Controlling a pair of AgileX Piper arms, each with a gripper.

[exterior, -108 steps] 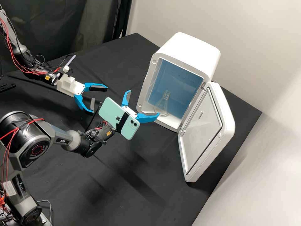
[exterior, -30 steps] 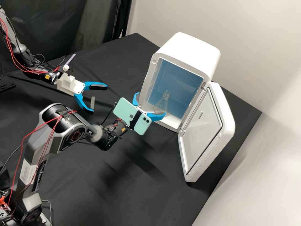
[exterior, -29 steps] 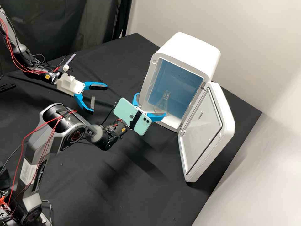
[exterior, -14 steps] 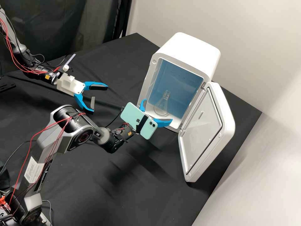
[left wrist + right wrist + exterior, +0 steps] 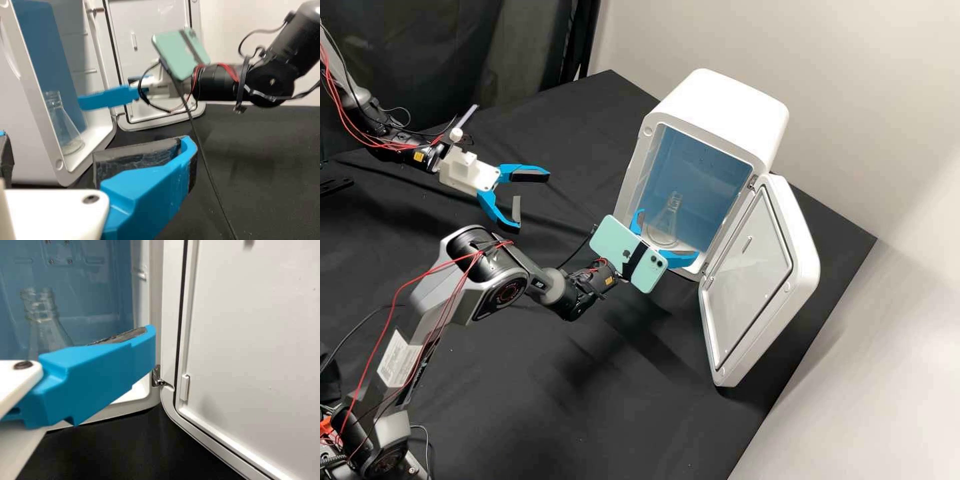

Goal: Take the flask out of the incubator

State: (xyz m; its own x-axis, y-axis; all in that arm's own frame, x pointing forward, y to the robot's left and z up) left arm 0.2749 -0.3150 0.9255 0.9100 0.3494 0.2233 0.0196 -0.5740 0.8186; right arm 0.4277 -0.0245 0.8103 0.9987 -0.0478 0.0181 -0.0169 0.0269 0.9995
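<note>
— Where is the flask [image 5: 667, 215] to be found?
— It is seen upright on the floor of the incubator [image 5: 720, 110], against the blue lining. The incubator is set near the far right edge of the bench [image 5: 587, 380], and its door [image 5: 760, 280] is swung wide open on the right side.
— How is the right gripper [image 5: 668, 237] placed?
— It is set low in the opening, with its fingers [image 5: 683, 259] spread apart, one on each side of the flask's base. Whether the glass is touched cannot be told. In the right wrist view one finger [image 5: 95, 372] is seen beside the flask [image 5: 42, 320], in front of the door hinge. A phone [image 5: 630, 253] is strapped behind this gripper.
— And the left gripper [image 5: 530, 199]?
— It is held above the bench towards the left edge, well apart from the incubator. Its fingers are parted and nothing is held between them.
</note>
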